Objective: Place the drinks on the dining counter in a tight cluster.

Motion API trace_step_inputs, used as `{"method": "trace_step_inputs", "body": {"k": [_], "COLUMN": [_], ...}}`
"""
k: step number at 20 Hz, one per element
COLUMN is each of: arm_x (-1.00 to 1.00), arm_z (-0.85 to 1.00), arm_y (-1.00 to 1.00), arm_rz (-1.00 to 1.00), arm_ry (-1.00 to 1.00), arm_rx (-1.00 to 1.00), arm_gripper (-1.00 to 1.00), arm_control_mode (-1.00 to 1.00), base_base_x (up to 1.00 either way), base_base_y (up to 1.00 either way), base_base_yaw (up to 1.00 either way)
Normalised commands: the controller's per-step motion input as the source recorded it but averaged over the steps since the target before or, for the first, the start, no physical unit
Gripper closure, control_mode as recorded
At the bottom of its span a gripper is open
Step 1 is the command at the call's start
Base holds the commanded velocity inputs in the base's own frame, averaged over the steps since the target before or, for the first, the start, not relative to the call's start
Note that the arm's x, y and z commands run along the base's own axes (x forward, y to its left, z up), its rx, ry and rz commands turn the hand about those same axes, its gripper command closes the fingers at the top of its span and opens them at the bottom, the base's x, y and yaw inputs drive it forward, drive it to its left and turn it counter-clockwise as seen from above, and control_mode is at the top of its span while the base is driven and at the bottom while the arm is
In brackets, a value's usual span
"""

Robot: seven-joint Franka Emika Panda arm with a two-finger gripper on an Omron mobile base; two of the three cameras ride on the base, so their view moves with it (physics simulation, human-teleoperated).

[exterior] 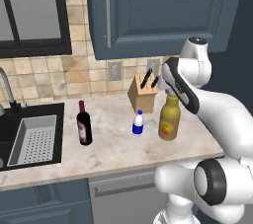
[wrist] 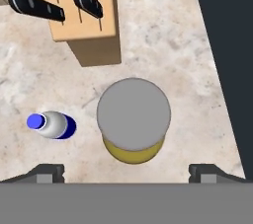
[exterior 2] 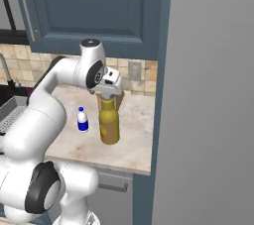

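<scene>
**Hand view: open gripper above the mustard bottle's cap**

Hand view looks straight down on the grey cap of the mustard-yellow bottle (wrist: 133, 119), with the gripper (wrist: 126, 172) spread wide, a fingertip (wrist: 49, 172) on either side and nothing between them. The small blue-labelled bottle (exterior: 138, 123) stands just left of the yellow one on the marble counter (exterior: 113, 154), apart from it. The wine bottle (exterior: 84, 124) stands further left, near the black sink (exterior: 29, 139). A knife block (exterior: 143, 92) sits behind the yellow bottle, by the tiled backsplash (exterior: 59, 75).
</scene>
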Motion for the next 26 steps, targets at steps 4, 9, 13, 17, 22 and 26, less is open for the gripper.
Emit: {"method": "trace_step_inputs", "body": {"k": [4,9,13,17,22,26], "arm_x": [0.09,0.07,0.06,0.0,0.03,0.07], "arm_z": [0.0,-0.03,-0.26,-0.29,-0.09,0.1], "arm_y": [0.0,0.0,0.0,0.0,0.0,0.0], "arm_rz": [0.0,0.0,0.0,0.0,0.0,0.0], "arm_ry": [0.0,0.01,0.0,0.0,0.0,0.0], "arm_rx": [0.0,0.0,0.0,0.0,0.0,0.0], "arm_gripper": [-1.0,-1.0,-1.0,-1.0,-1.0,-1.0], "arm_control_mode": [-1.0,-1.0,-1.0,-1.0,-1.0,-1.0], "base_base_x": [0.0,0.0,0.0,0.0,0.0,0.0], "base_base_y": [0.0,0.0,0.0,0.0,0.0,0.0], "base_base_yaw": [0.0,0.0,0.0,0.0,0.0,0.0]}}
